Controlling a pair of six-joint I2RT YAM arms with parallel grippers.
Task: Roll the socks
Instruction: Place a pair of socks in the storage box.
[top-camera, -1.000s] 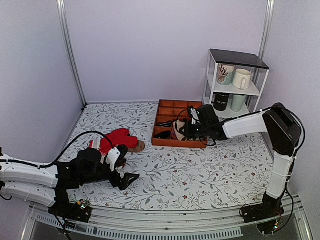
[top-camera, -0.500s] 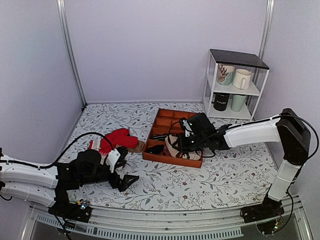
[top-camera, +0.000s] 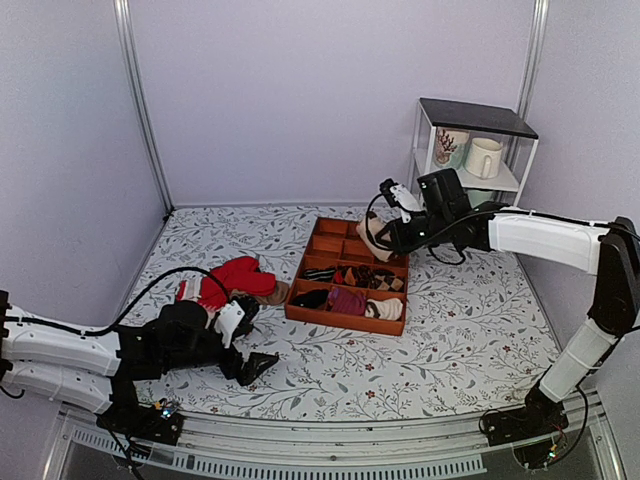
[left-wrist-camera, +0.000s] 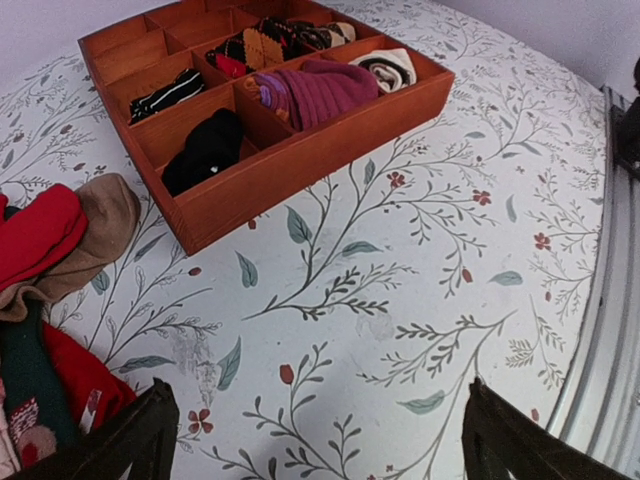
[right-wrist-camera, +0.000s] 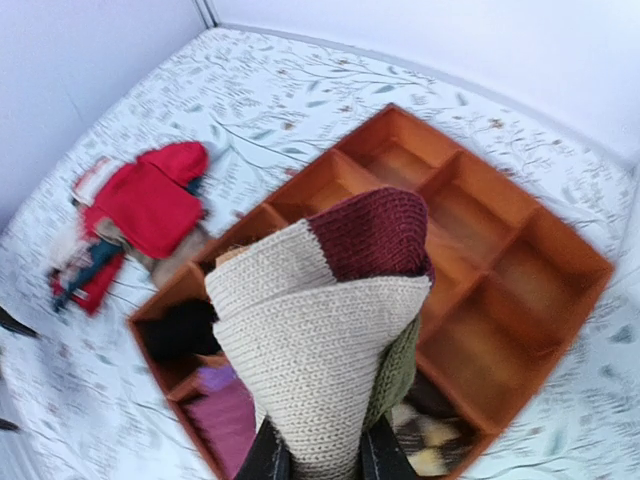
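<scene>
Socks (top-camera: 374, 236) held aloft over tray (top-camera: 345, 321).
Top view: right gripper (top-camera: 388, 238) pinches the socks above the tray's far edge, while left gripper (top-camera: 250, 336) lies low, spread. Left wrist: jaws wide over the tablecloth (left-wrist-camera: 420, 300). Right wrist: jaws clamp the beige-maroon roll.

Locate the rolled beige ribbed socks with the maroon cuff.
Top view, right side: the socks hang in the right tool above the orange wooden tray, near the white shelf.

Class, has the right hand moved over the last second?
Yes. The right hand, gripping the socks, rose from over the tray toward the shelf.
</scene>
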